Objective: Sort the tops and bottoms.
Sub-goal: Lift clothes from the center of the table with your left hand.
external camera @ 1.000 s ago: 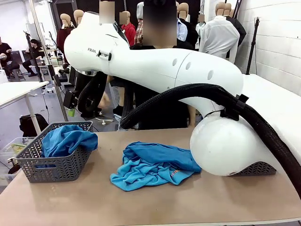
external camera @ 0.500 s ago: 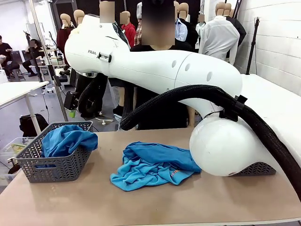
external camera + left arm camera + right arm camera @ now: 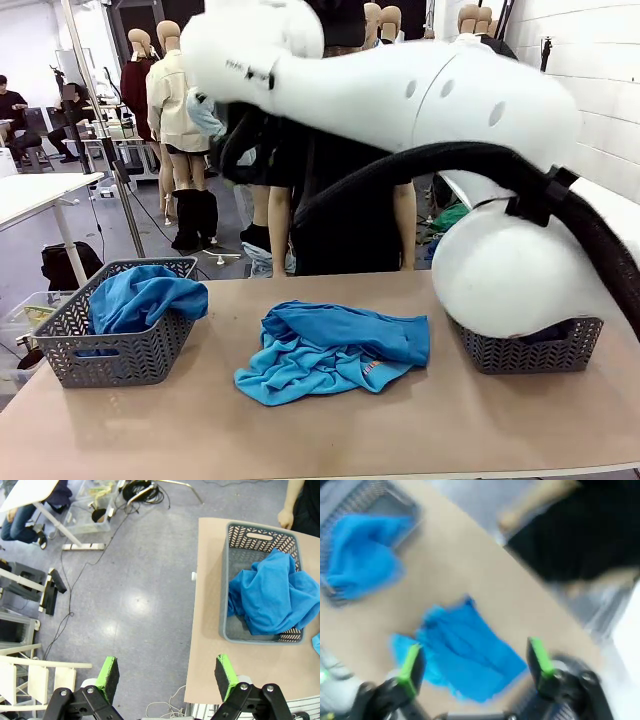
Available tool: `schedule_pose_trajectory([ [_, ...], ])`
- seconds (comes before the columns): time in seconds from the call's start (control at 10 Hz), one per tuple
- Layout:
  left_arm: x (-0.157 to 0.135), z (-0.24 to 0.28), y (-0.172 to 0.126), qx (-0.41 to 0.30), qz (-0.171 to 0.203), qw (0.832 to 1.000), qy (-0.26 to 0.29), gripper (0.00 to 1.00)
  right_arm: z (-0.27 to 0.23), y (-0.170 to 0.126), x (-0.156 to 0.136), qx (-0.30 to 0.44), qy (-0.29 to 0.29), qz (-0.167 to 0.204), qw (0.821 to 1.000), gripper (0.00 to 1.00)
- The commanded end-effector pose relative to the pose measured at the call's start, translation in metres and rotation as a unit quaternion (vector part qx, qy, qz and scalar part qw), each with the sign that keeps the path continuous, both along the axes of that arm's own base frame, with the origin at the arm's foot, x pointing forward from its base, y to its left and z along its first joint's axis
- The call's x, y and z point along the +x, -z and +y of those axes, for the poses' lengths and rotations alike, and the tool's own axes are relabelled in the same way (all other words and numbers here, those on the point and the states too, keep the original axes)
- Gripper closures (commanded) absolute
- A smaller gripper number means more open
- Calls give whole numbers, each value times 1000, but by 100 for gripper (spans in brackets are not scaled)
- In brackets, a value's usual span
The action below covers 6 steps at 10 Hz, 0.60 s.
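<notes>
Lying heaped on the bench (image 3: 150,430), turquoise and blue tops (image 3: 330,350) sit just to the right of the grey basket (image 3: 120,355). Inside that basket is another blue top (image 3: 140,298). The right end effector (image 3: 475,665) hangs above the heap, away from the basket, fingers apart and empty, its view blurred. The left end effector (image 3: 166,675), fingers also apart, hangs over the bench edge and the floor (image 3: 125,605), off the basket's outer side.

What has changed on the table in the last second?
The right arm rose and swung toward the right, uncovering more of the right grey basket. Nothing was gripped or let go. The pile of turquoise and blue tops at the middle and the left grey basket with its blue top stayed put.
</notes>
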<state>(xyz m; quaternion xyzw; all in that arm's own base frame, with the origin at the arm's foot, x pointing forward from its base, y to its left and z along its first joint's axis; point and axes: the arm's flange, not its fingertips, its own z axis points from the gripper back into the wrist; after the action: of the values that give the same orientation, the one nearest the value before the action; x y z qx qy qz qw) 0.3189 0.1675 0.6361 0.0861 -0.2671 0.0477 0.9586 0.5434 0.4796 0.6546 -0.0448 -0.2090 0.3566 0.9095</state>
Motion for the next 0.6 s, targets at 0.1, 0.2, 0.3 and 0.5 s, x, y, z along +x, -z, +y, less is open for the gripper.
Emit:
schedule_pose_trajectory([
  [0.1,0,1,0,-3,-4,1000,-1,0,-175,84,-121,-12,248,30,968,0],
  [0.2,0,1,0,-3,-4,1000,-1,0,-206,96,-133,12,288,64,955,0],
  [0.3,0,1,0,-3,-4,1000,-1,0,-229,108,-139,47,317,59,946,0],
  [0.5,0,1,0,-3,-4,1000,-1,0,-86,-25,4,-34,240,43,969,0],
])
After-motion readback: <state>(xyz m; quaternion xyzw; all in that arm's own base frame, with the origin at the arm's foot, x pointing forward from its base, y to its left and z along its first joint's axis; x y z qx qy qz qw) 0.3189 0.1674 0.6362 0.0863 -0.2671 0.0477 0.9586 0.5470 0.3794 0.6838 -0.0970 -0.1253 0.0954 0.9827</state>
